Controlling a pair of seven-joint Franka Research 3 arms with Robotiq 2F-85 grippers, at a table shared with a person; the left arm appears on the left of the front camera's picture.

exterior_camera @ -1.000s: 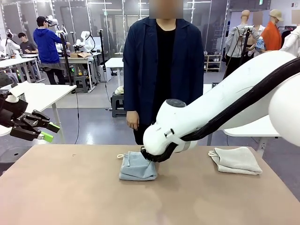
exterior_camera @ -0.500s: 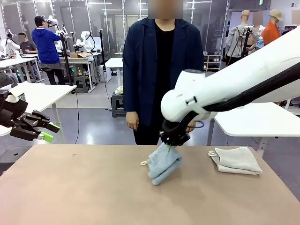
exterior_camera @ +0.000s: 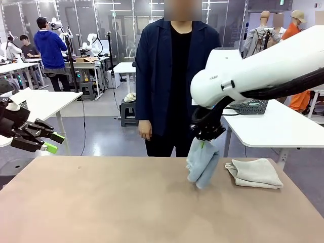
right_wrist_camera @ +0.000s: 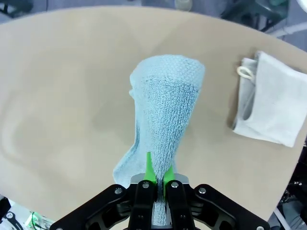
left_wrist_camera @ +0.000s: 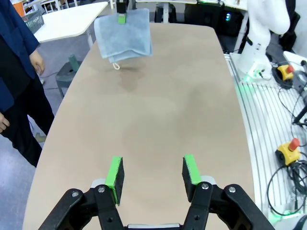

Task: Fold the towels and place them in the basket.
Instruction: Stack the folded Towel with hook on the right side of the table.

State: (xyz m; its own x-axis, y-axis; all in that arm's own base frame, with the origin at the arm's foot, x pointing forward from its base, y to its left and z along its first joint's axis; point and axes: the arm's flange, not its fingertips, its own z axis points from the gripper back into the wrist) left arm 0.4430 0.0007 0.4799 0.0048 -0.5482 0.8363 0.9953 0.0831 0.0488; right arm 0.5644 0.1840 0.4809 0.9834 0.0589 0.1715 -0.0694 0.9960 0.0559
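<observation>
Behind the bench (exterior_camera: 101, 202) a person stands. A folded blue towel (exterior_camera: 202, 164) is held above it, pinched by the closed right end effector (exterior_camera: 203, 143); a cream towel (exterior_camera: 255, 173) lies folded. Left end effector (left_wrist_camera: 152, 177) is parted, empty. Basketing remains.
</observation>
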